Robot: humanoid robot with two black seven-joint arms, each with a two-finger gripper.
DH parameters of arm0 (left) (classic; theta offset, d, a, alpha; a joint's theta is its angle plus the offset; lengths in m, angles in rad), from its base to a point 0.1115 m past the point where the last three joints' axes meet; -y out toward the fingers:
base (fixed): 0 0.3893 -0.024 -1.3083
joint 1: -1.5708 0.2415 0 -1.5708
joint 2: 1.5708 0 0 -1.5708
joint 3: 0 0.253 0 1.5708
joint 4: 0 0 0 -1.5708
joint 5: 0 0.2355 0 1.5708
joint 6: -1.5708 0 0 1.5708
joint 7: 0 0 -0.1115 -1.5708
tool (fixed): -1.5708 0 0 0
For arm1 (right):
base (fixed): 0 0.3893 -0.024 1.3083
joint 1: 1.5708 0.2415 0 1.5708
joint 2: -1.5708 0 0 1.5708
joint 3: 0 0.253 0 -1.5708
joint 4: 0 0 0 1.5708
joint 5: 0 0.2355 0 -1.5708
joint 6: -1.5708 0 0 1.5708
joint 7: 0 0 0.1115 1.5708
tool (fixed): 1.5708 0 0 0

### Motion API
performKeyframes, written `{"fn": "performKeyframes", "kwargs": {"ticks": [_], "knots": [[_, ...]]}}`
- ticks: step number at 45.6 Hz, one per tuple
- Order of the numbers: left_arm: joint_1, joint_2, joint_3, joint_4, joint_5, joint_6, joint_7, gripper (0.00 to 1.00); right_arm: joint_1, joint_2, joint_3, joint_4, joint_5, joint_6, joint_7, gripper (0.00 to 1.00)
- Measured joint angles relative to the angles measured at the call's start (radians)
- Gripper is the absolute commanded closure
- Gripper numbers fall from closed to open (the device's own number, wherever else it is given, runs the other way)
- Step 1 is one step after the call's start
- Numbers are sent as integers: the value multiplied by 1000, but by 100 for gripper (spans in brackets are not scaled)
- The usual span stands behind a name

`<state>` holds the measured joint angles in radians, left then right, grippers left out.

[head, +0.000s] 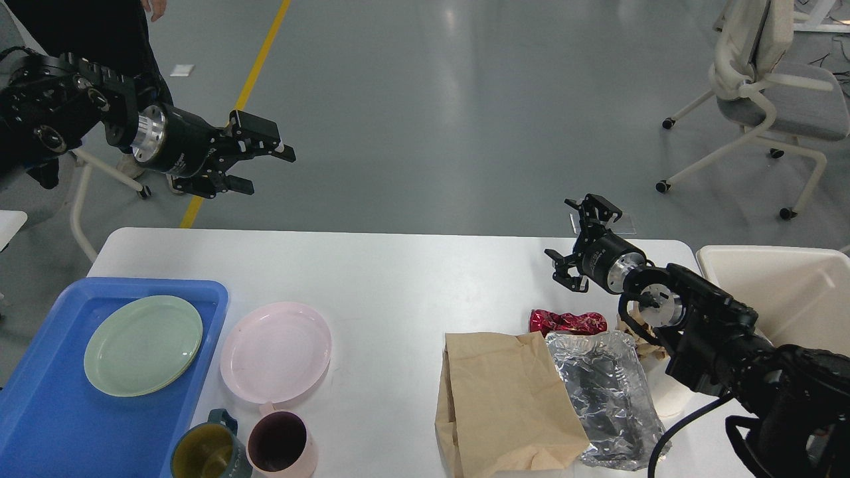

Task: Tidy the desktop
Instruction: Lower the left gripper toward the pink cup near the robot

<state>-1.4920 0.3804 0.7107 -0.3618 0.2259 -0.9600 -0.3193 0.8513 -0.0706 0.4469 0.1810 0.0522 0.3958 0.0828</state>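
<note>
The desktop (398,279), a wide white matte top with rounded corners, fills the lower half of the head view and is not yet tidy: a pink plate (275,352) lies on it just beside the blue tray (40,425), which already holds a green plate (143,345), and two mugs (246,448) stand at the near edge. To the right lie a brown paper bag (505,398), a crumpled foil wrapper (607,392) partly overlapping it, and a red wrapper (568,322) just behind. The cream bin (777,285) stands off the right end. The step in hand looks like picking the next item, since neither arm holds anything. The right gripper (584,249) hovers above the red wrapper with its fingers spread, empty; it stays still while the left arm moves. The left gripper (259,166) hangs beyond the far left corner, fingers parted and empty, well apart from the dishes
</note>
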Motion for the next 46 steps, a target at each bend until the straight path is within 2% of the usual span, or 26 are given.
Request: {"fn": "performKeyframes", "kwargs": {"ticks": [46], "knots": [[-1, -40, 3, 10, -3, 0, 6, 3, 0, 0, 0, 0, 0, 0, 0, 0]]}}
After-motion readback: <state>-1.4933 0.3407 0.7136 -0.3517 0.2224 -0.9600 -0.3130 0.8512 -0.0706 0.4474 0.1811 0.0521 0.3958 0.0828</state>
